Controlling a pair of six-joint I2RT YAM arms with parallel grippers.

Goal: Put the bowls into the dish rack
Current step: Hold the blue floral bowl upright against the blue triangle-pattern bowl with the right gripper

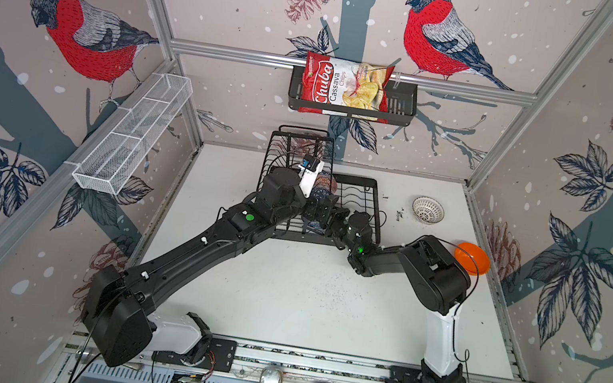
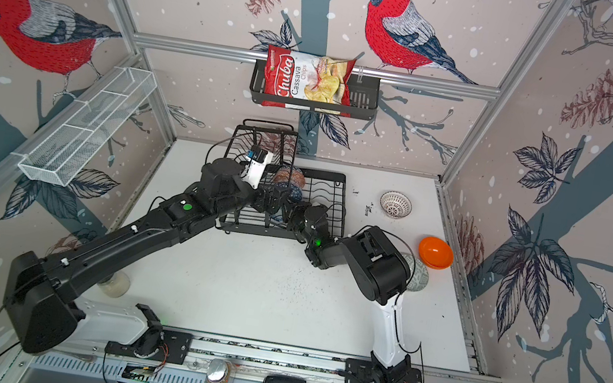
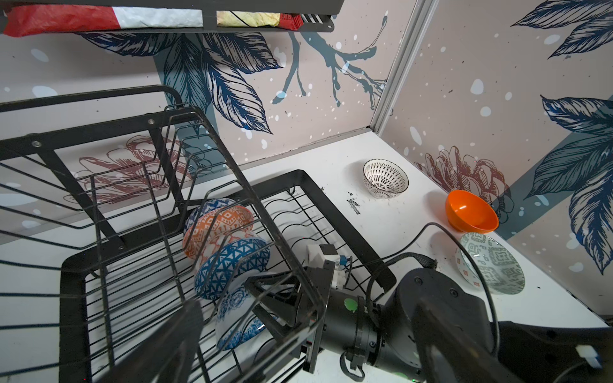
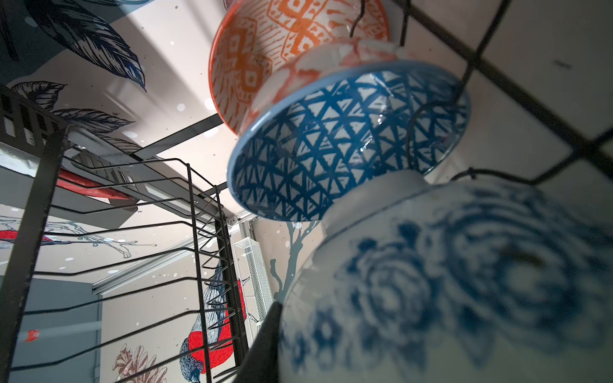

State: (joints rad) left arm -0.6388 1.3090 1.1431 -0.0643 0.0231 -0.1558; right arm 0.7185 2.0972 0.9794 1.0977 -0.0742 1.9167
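In the dish rack [image 3: 335,212] four bowls stand on edge in a row: dark blue patterned, orange-white patterned [image 3: 215,228], blue triangle-patterned [image 3: 232,265], blue-white floral [image 3: 232,318]. My right gripper [image 3: 265,301] reaches in from the rack's front with its jaws either side of the floral bowl's rim. One finger [image 4: 262,341] lies against that bowl [image 4: 447,282]; whether they still pinch does not show. My left gripper [image 1: 317,207] hangs wide open above the same spot, holding nothing. On the table to the right sit the white lattice bowl [image 1: 427,210], the plain orange bowl [image 1: 472,258] and the grey-white bowl [image 2: 418,274].
The rack's raised upper tier [image 1: 299,149] stands at its back left. A black basket [image 1: 403,107] with a chips bag hangs on the back wall. A white mesh shelf [image 1: 133,134] runs along the left wall. A glass jar [image 2: 114,282] sits under the left arm.
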